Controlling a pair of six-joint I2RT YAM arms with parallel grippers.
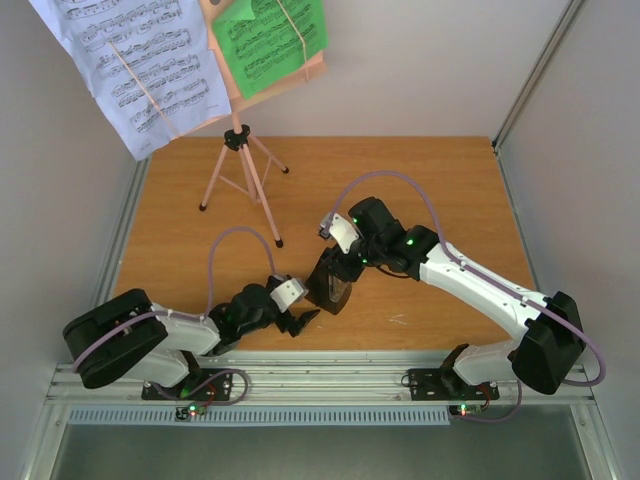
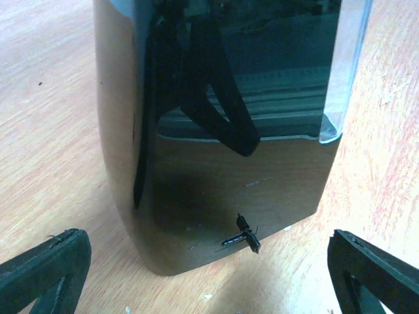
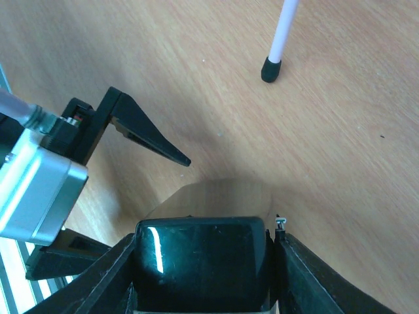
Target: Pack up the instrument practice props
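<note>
Top view: the right hand pinches the metronome at the centre of the surface — the pickup step, I judge. The music stand and its sheets stand at 11 o'clock.
Left wrist: the left hand is spread, facing the metronome.
Right wrist: fingers flank its top.
Next the left hand moves in to the metronome — no container shows anywhere.

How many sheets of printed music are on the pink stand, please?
2. A white sheet sits on the left side of the music stand, and a green sheet on the right side. More could be hidden behind them.
</note>
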